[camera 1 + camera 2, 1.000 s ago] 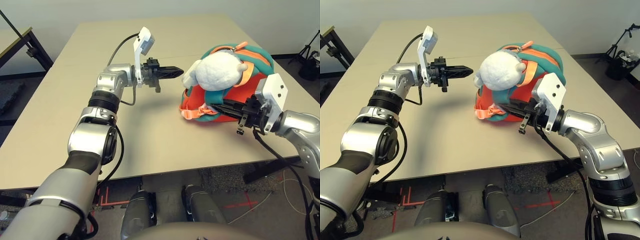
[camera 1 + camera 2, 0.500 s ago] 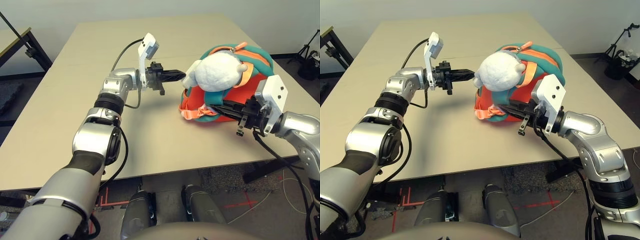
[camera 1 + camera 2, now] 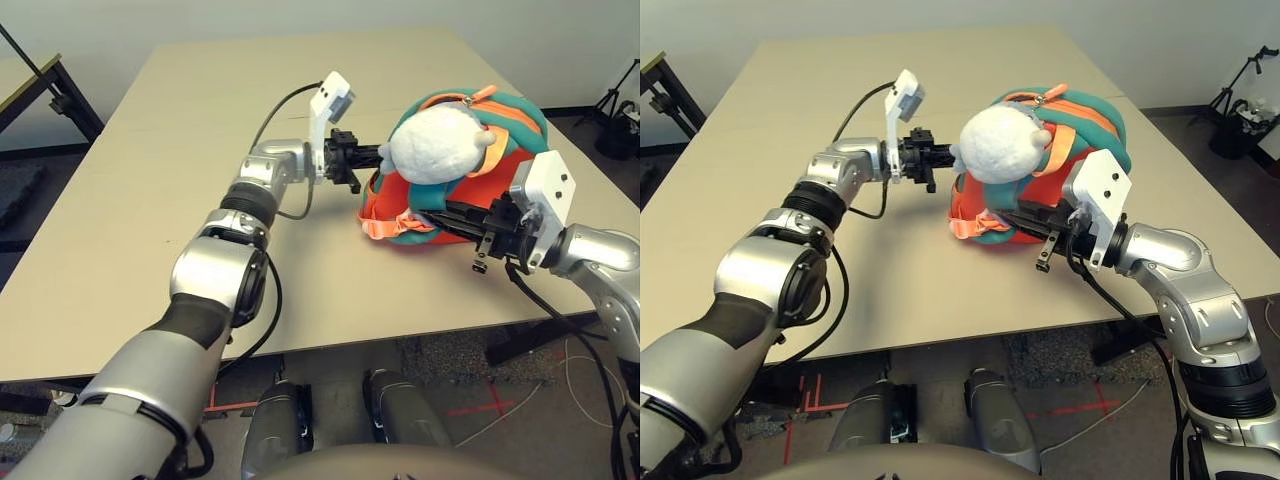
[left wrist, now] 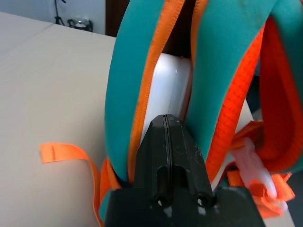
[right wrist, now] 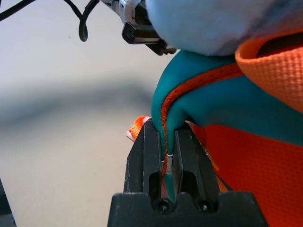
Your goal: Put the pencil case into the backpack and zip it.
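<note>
The orange backpack (image 3: pixel 505 160) with teal trim lies at the right of the table, its grey-white plush toy (image 3: pixel 435 145) on top. My left gripper (image 3: pixel 366 157) is shut with nothing between its fingers, and its tip sits at the backpack's open mouth. In the left wrist view the white pencil case (image 4: pixel 168 90) shows inside, between the two teal edges, just beyond the left gripper (image 4: pixel 165 119). My right gripper (image 5: pixel 166 142) is shut on the backpack's teal trim at the near side and holds it; it also shows in the head view as the right gripper (image 3: pixel 440 216).
The tan table (image 3: pixel 150 200) stretches wide to the left and behind. Loose orange straps (image 3: pixel 385 226) lie by the backpack's front. A black-framed table (image 3: pixel 50 95) stands at far left, and a tripod (image 3: pixel 620 95) on the floor at far right.
My left gripper has moved a little to the right, from close beside the backpack to its opening. The right arm and the backpack have stayed put.
</note>
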{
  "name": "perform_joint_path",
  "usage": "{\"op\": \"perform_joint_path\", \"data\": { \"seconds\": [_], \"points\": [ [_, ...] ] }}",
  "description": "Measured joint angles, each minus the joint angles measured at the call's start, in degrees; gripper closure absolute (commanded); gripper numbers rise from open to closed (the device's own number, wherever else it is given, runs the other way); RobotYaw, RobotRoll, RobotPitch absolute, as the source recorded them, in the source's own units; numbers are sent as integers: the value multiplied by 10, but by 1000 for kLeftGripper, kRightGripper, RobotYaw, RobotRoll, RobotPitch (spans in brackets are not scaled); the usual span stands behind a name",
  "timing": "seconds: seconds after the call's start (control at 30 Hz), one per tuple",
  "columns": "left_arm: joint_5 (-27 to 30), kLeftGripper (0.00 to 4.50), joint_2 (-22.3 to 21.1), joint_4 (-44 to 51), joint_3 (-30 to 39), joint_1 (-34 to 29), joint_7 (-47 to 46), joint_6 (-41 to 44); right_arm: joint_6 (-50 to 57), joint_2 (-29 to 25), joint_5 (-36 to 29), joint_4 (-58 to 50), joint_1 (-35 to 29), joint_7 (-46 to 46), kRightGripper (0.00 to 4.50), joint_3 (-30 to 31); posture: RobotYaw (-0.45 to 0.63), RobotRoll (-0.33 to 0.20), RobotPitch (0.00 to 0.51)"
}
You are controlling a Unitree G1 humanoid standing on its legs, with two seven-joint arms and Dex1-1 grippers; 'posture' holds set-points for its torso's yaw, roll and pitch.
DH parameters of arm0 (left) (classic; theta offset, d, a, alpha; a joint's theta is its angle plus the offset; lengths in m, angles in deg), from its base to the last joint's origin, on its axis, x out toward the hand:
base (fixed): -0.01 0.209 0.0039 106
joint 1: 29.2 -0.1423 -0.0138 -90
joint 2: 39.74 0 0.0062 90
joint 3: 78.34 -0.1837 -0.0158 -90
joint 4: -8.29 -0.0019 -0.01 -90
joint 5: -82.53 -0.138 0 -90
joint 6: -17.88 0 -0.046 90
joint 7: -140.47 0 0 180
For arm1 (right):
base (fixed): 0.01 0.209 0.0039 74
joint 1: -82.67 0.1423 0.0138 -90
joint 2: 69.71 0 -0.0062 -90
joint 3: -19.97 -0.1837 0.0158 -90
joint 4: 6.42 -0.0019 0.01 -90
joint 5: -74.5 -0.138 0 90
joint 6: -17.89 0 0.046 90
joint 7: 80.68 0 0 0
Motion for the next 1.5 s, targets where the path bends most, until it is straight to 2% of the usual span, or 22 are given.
{"op": "perform_joint_path", "data": {
  "seconds": [0.17,0.5,0.6,0.73,0.8,0.9,0.93,1.33,1.5],
  "points": [
    [-9,4500,12,-12,1,1,-7,-8,5,0,0,0,0,-6,4466,0,-327,0,67],
    [-15,4500,0,-15,3,1,-2,-9,5,1,5,0,7,-7,4466,5,-303,0,63],
    [-15,3774,-14,-9,2,1,19,-3,5,2,6,0,10,-4,4466,9,-291,0,60],
    [-9,2316,-43,8,8,1,46,17,-1,2,7,4,12,-1,4466,16,-282,0,57],
    [0,1374,-64,27,18,1,56,29,-3,2,7,6,13,0,4466,17,-278,0,53],
    [15,247,-85,66,26,1,72,53,-8,2,10,12,14,2,4466,17,-270,0,49],
    [20,0,-90,82,28,0,77,61,-10,2,11,16,16,4,4466,18,-268,0,47],
    [129,0,-133,352,19,-12,148,255,-44,2,25,56,26,28,4466,22,-259,0,34],
    [148,0,-141,415,-11,-14,163,287,-52,2,33,64,26,31,4466,23,-267,0,30]
  ]
}}
